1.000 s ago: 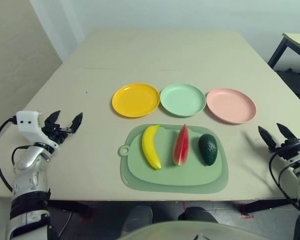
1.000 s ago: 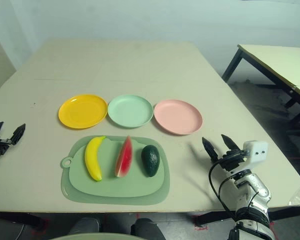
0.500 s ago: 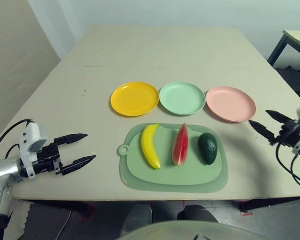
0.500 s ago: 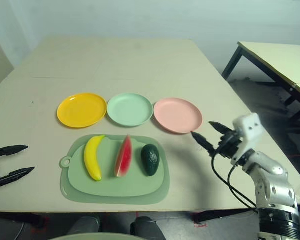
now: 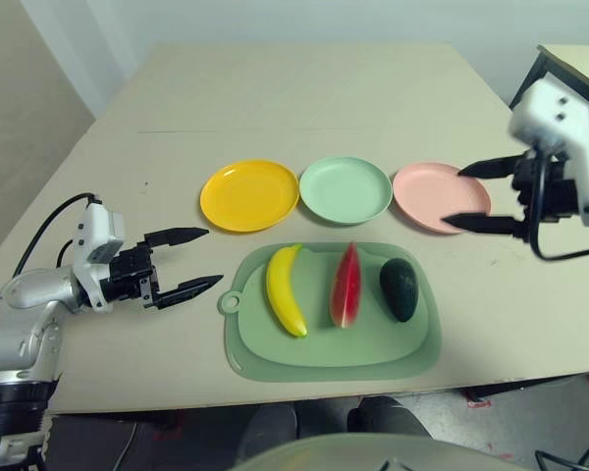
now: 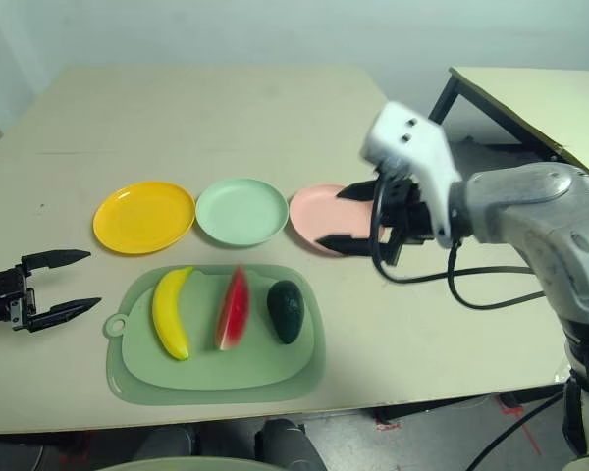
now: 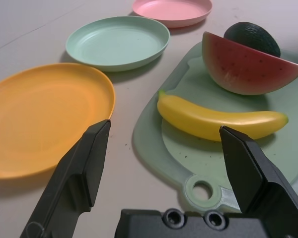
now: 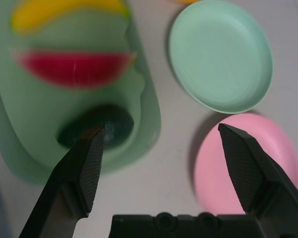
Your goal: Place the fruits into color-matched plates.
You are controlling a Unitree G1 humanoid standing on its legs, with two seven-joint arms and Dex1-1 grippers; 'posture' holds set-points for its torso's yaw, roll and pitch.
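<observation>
All three fruits lie on the green cutting mat [image 5: 334, 339] and nothing is held, so you are at the approach; both grippers have their fingers spread wide and empty. Bring the left gripper [image 5: 189, 259], at mid-left of the left eye view, low and level toward the banana [image 5: 284, 288], which lies just right of it at the mat's left end, and close across its thickest middle rather than its tapered tips, since a smooth curved toy will likely roll out of a tip grip. The yellow plate [image 5: 249, 194] sits just above the banana, so the carry should be short. The right gripper [image 5: 465, 196] hovers at the right of the frame over the near edge of the pink plate [image 5: 427, 186], with the avocado [image 5: 400, 287] below and left of it and the watermelon wedge [image 5: 346, 286] one place further left. Lower it squarely over whichever you choose; the green plate [image 5: 345, 188] lies centre, between the other two.
</observation>
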